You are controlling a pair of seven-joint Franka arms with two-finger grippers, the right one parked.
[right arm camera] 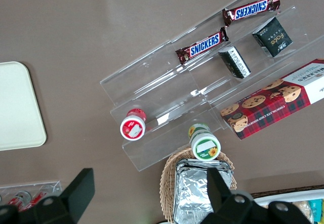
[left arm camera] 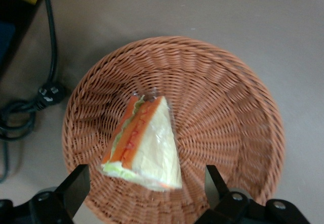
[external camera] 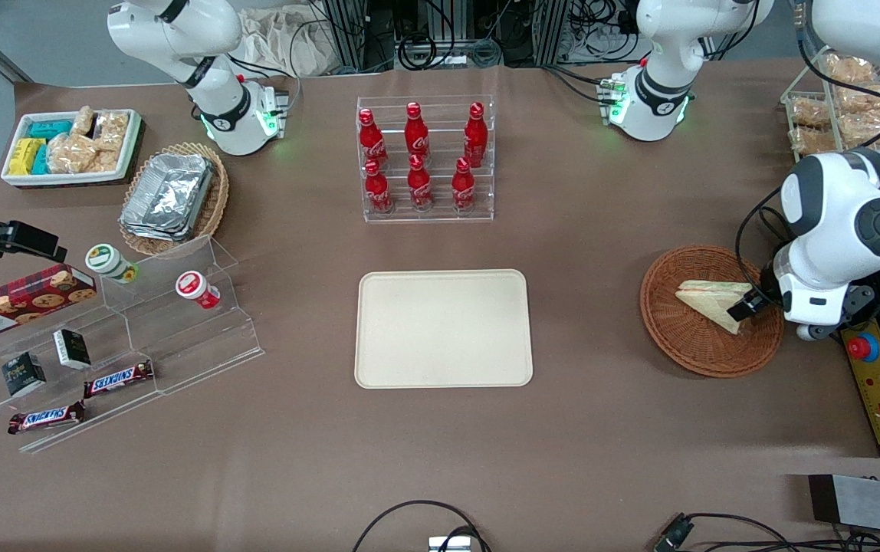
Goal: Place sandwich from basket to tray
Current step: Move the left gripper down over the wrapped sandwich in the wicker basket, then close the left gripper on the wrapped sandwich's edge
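Early yet: sandwich (left arm camera: 143,143) lies in basket (left arm camera: 228,113), not gripped. End effector (left arm camera: 144,183) hovers well above it, fingers spread. Tray (external camera: 443,328) bare on worktop; grasp, lift, transfer all remain.

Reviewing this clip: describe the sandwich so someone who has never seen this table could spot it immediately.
Start at the cream tray mid-table, then look toward the working arm's end to the round reddish-brown wicker basket. The sandwich lies in it, with the left arm's open hand well above it. It is the only triangular wedge: pale bread, orange and green filling along one edge, clear wrap.
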